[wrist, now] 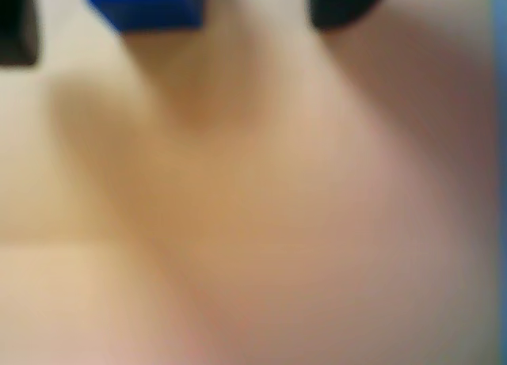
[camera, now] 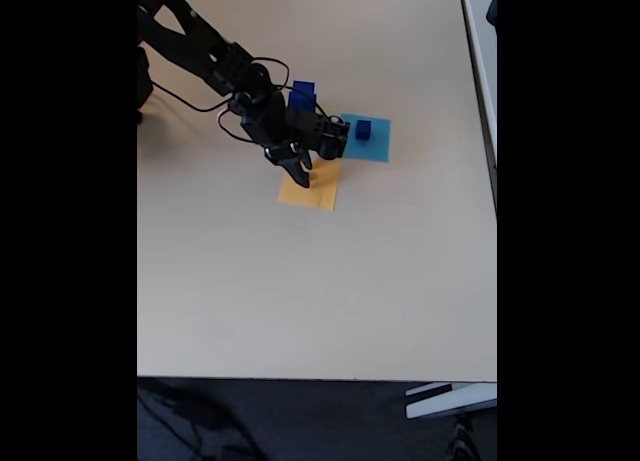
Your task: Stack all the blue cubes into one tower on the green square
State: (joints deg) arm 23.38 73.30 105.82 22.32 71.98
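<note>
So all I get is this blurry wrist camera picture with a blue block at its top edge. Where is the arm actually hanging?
Observer: In the fixed view, the fingers hang over an orange-yellow paper square.
Operator: Are there blue blocks I can't see?
Observer: Yes. A small blue cube sits on a cyan-blue paper square, to the right of the orange-yellow one in that view.
Operator: Any others?
Observer: A bigger blue cube shows just beyond the arm. The arm hides most of what it rests on.
</note>
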